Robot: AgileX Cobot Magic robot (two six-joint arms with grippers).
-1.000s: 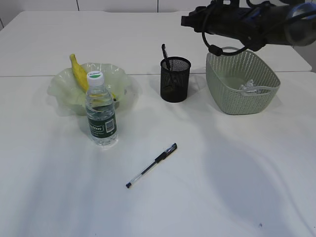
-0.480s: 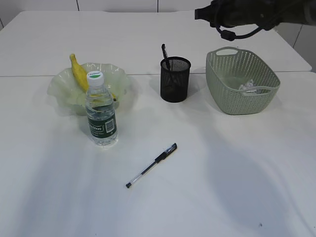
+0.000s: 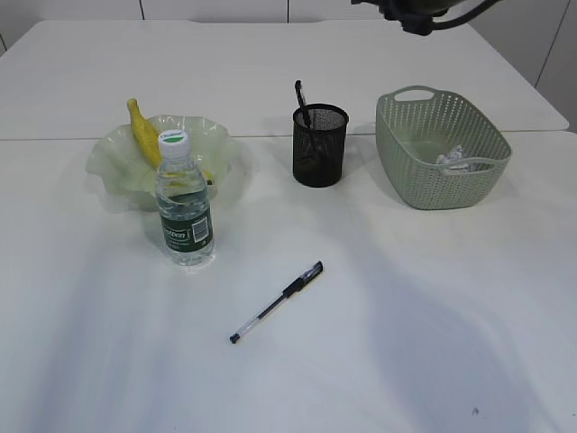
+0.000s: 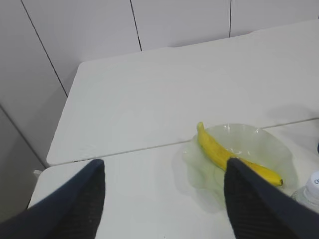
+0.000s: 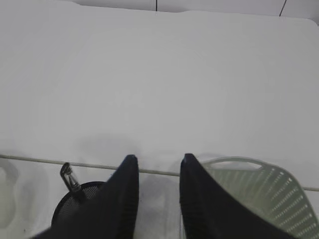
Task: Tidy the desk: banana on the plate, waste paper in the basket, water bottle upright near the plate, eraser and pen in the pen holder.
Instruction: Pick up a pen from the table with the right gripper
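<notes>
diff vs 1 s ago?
The right arm has pulled up and back from above the basket, almost out of the exterior view; its hand holds nothing, and nothing was grabbed or released. Unchanged: pen on the table, pen holder, bottle, banana on the plate, paper in the basket.

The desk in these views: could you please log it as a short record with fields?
banana: lies in the plate
bottle: upright, in front of the plate
holder: holds one pen
loose pen: flat on the desk, front of centre
basket: holds crumpled paper
eraser: not visible
left gripper: open, empty, above the plate's side
right gripper: narrowly open, empty, raised in front of holder and basket
</notes>
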